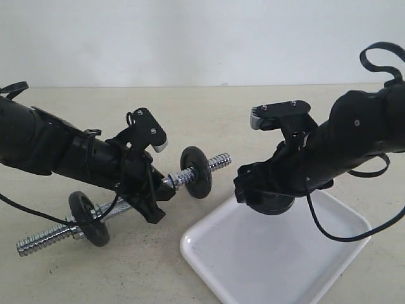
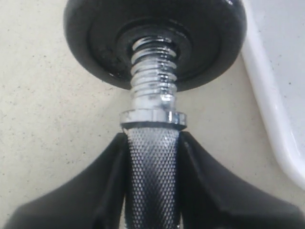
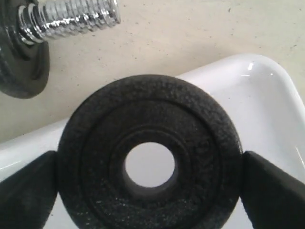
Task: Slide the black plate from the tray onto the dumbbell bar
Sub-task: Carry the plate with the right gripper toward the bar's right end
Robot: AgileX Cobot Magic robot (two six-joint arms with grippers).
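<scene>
- Right now my left gripper [image 2: 152, 191] is clenched on the knurled middle of the dumbbell bar [image 2: 152, 157], with one finger on each side of it.
- Two black discs already sit on that bar. The near disc [image 1: 196, 172] is just past my fingers on the tray side, and the far disc [image 1: 88, 218] is toward the other end.
- The threaded tip [image 1: 218, 161] juts bare beyond the near disc, toward my right arm.
- My right gripper [image 3: 150, 167] grasps the black plate [image 3: 152, 105] by its rim, and the plate's centre hole is unobstructed.
- The plate is over the corner of the white tray [image 1: 272, 266] nearest the bar. I cannot tell whether it touches the tray.
- The plate and the threaded tip are near each other but apart.
</scene>
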